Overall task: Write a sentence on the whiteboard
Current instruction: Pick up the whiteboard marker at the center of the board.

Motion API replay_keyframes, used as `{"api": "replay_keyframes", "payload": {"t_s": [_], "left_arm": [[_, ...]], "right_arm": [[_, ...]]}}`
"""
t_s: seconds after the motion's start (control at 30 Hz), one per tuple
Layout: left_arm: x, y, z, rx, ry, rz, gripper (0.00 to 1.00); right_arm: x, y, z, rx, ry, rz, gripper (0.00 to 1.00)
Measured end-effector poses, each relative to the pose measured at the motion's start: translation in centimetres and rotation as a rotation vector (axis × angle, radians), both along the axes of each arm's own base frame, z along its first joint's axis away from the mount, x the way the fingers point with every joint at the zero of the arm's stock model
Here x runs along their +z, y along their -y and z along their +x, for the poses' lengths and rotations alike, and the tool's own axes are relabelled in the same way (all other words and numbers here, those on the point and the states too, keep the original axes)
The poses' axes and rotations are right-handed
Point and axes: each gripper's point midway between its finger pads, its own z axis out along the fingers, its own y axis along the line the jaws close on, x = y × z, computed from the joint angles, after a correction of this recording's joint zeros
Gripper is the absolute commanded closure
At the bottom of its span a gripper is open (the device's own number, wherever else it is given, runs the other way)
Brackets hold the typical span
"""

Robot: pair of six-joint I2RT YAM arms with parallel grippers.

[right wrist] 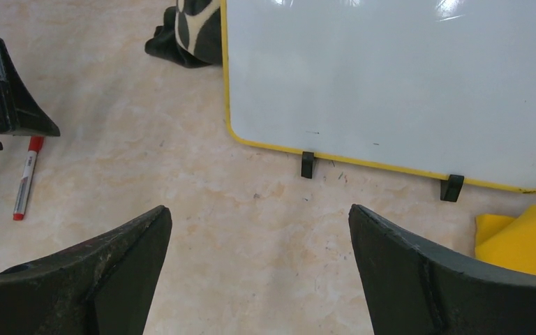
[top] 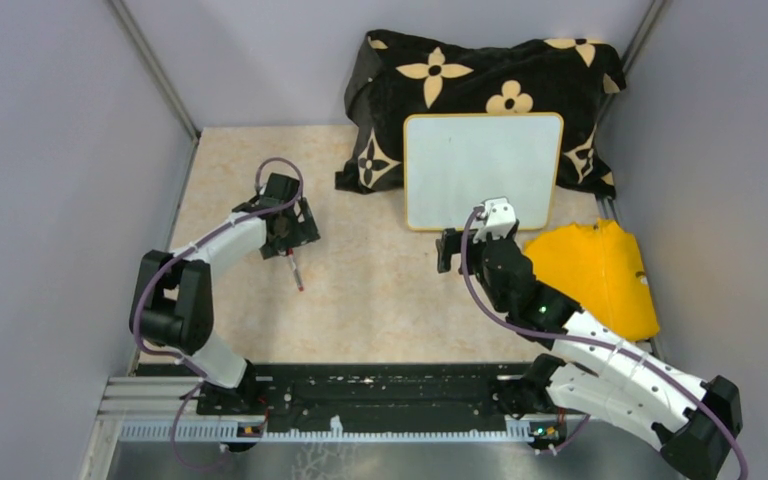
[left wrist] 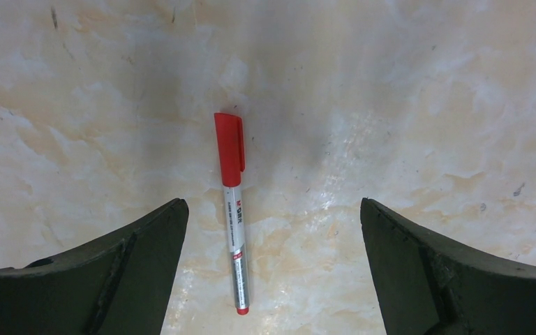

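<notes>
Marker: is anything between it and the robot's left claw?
Nothing visible. The open left gripper hangs right over the marker, which lies capped on the table between its fingers. The way from the marker to the whiteboard looks free too, though the right gripper sits at the board's near edge.

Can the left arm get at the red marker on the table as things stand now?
Probably yes. The left claw hangs open over the red marker, which lies capped on the table, seen between its fingers; nothing covers or blocks it.
</notes>
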Motion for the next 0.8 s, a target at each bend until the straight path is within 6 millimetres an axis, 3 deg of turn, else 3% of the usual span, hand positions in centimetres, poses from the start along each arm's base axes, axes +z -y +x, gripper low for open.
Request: {"api": "replay_keyframes", "payload": {"t_s": [0.3,0.53,0.8], "left_arm": [[-1.1,-0.3,-0.9,-0.003,-0.061,0.018,0.09],[-2.4,-0.3,-1.4,0.004,-0.109,0.025,0.27],[-3.1,-0.5,-1.6,0.014,-0.127,0.033,0.34]], "right_arm": [[-0.1,0.0,-0.1,-0.002,-0.006,0.003,0.04],[-0.7,0.3,-0.3,-0.003,-0.014,0.001,0.04],[-0.5,0.4,-0.4,-0.004,-0.011,0.007,0.05]]}}
